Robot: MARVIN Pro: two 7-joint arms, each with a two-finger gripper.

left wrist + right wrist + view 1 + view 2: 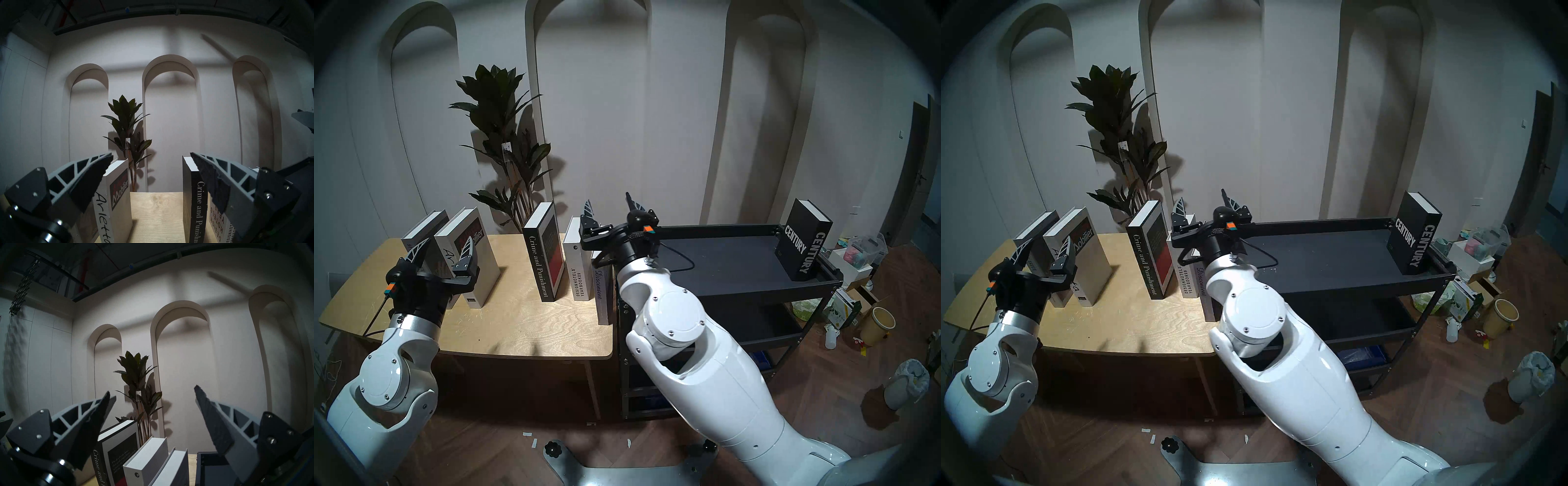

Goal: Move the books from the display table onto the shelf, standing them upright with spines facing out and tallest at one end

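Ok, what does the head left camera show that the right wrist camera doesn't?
Only the head view shows the CENTURY book upright on the shelf, the Arietta book, the open left gripper and most of the display table. Only the wrist view shows the ceiling beams. Both show the open right gripper, Crime and Punishment, the white Design Hotels yearbook, the plant and the arched wall.
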